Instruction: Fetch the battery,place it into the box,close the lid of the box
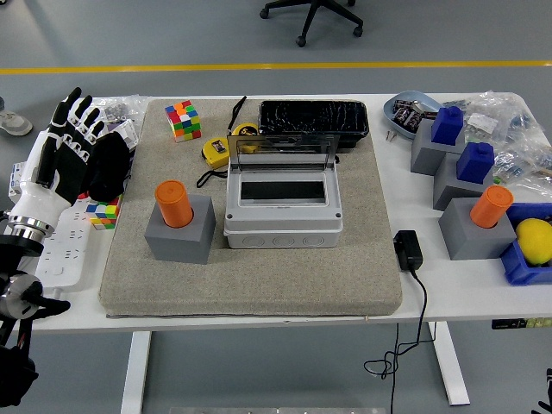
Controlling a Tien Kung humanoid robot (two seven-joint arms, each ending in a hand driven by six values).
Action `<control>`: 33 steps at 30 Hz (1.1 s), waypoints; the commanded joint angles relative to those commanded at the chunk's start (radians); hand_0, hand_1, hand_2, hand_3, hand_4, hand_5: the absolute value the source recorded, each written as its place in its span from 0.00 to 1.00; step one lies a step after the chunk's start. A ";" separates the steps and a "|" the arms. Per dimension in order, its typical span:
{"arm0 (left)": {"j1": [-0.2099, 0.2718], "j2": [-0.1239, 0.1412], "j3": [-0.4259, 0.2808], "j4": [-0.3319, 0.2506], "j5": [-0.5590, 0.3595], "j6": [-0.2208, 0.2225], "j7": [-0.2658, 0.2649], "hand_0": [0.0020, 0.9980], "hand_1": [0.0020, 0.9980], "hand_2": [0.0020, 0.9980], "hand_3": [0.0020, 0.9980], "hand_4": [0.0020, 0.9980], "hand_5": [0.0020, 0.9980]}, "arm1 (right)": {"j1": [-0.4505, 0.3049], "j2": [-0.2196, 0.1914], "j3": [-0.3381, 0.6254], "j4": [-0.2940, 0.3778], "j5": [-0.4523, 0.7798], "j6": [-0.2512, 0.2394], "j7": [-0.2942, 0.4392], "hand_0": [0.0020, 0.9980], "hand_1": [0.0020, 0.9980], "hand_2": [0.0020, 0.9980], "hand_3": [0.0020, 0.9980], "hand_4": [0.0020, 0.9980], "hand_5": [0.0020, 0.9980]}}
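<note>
Head view, left hand: raised at the table's left edge, fingers spread, holding nothing.
Right hand: out of view.
Battery: orange cylinder upright in a grey holder, near-left on the mat.
Box: mid-mat, lid up.
Risk: battery may snag in the holder and drag it.
Clutter: Rubik's cube and tape measure beyond; a second orange cylinder far right could be mistaken.

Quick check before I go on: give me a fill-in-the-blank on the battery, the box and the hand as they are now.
1. The lid of the grey box stands ____.
2. The orange battery on the mat sits upright in a ____ holder.
3. The left hand, with fingers spread, holds ____.
4. The yellow tape measure lies ____ the box.

Missing words: open; grey; nothing; behind
</note>
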 joint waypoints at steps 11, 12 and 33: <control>0.005 0.025 0.137 0.029 0.004 0.003 0.005 0.95 0.99 0.99 1.00 1.00 0.76 | -0.002 -0.002 -0.010 0.000 0.004 0.000 -0.002 0.83 0.80 0.77 0.80 1.00 1.00; 0.006 0.026 0.145 0.031 0.003 0.002 0.005 0.95 0.99 0.99 1.00 1.00 0.76 | -0.002 -0.002 -0.011 0.000 0.005 0.000 -0.002 0.83 0.80 0.77 0.80 1.00 1.00; -0.010 0.033 0.200 0.068 0.161 -0.034 -0.001 0.87 0.88 0.81 0.80 1.00 0.49 | -0.003 -0.003 -0.012 0.000 0.010 0.001 -0.003 0.83 0.79 0.76 0.80 1.00 1.00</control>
